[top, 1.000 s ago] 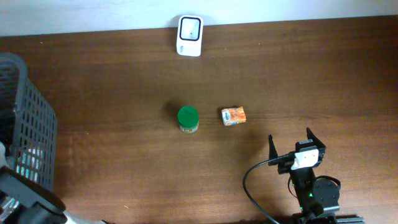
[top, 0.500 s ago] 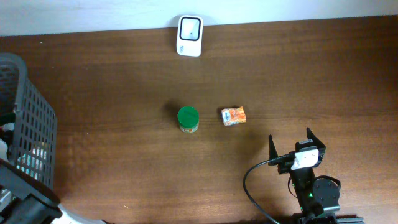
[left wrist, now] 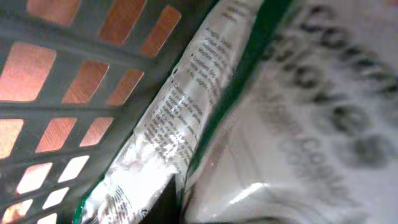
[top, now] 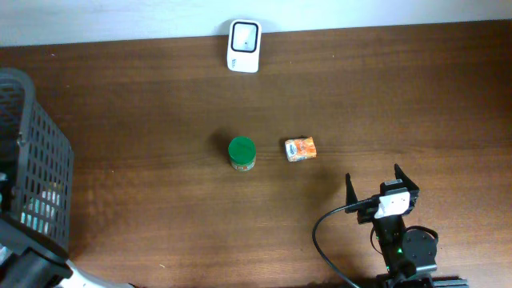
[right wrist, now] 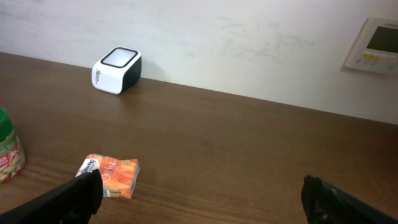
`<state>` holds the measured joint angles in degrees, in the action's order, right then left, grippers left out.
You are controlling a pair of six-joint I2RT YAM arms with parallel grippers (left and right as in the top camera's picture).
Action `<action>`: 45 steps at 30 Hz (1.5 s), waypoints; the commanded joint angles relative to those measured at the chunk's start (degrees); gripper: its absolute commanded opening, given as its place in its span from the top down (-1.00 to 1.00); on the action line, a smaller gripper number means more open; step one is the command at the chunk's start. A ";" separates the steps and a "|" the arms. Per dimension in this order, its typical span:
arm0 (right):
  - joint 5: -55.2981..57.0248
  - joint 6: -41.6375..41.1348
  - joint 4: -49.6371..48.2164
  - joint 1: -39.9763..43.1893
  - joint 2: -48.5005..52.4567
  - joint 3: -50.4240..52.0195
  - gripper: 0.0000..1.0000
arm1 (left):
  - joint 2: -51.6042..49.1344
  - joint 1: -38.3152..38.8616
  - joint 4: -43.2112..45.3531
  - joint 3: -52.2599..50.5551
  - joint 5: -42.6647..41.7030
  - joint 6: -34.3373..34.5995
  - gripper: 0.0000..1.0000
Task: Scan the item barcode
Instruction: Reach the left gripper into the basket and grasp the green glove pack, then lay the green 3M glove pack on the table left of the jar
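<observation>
My left arm (top: 22, 268) reaches into the grey mesh basket (top: 36, 152) at the left edge, and its gripper is hidden from overhead. The left wrist view is filled by a shiny white and green printed pack (left wrist: 205, 118) pressed against the basket wall (left wrist: 68, 68). The jaws do not show clearly there. The white scanner (top: 244, 46) stands at the back by the wall and appears as the scanner (right wrist: 117, 70) in the right wrist view. My right gripper (top: 374, 174) rests open and empty near the front right.
A green-lidded jar (top: 242, 153) and a small orange pack (top: 300, 149) sit mid-table. The orange pack (right wrist: 109, 176) lies just ahead of my right gripper's left finger. A black cable (top: 324, 236) loops by the right arm's base. A wall panel (right wrist: 373, 43) hangs behind.
My left arm has shifted slightly at the basket in the bottom left corner. The right arm, jar, orange pack and scanner have not moved.
</observation>
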<state>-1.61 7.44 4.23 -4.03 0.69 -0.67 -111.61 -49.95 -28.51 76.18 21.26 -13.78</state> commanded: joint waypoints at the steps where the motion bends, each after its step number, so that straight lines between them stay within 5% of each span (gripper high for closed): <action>1: -0.74 -0.37 0.07 0.31 -0.48 0.35 -0.97 | -0.07 0.96 -0.24 1.49 0.42 0.02 1.00; 7: -0.74 -0.37 0.07 0.31 -0.48 0.35 -0.97 | 7.37 4.96 -1.75 3.63 0.63 0.00 1.00; 16: -0.76 -0.37 0.07 0.31 -0.48 0.35 -0.97 | 32.96 7.67 4.50 5.60 0.42 0.44 1.00; 22: -0.76 -0.37 0.07 0.31 -0.48 0.35 -0.97 | 47.54 14.73 9.31 5.60 -7.26 6.64 1.00; 28: -0.74 -0.37 0.07 0.31 -0.48 0.35 -0.97 | 58.27 30.58 -0.90 5.60 -17.05 22.43 1.00; 35: -0.74 -0.37 0.07 0.31 -0.48 0.35 -0.97 | 53.55 47.15 -14.03 5.55 -17.18 31.21 1.00; 45: -0.76 -0.37 0.07 0.31 -0.48 0.35 -0.97 | 29.03 58.62 -25.81 5.55 -18.56 46.18 1.00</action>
<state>-1.61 7.44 4.23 -4.03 0.69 -0.67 -76.18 6.13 -53.80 81.49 4.21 26.68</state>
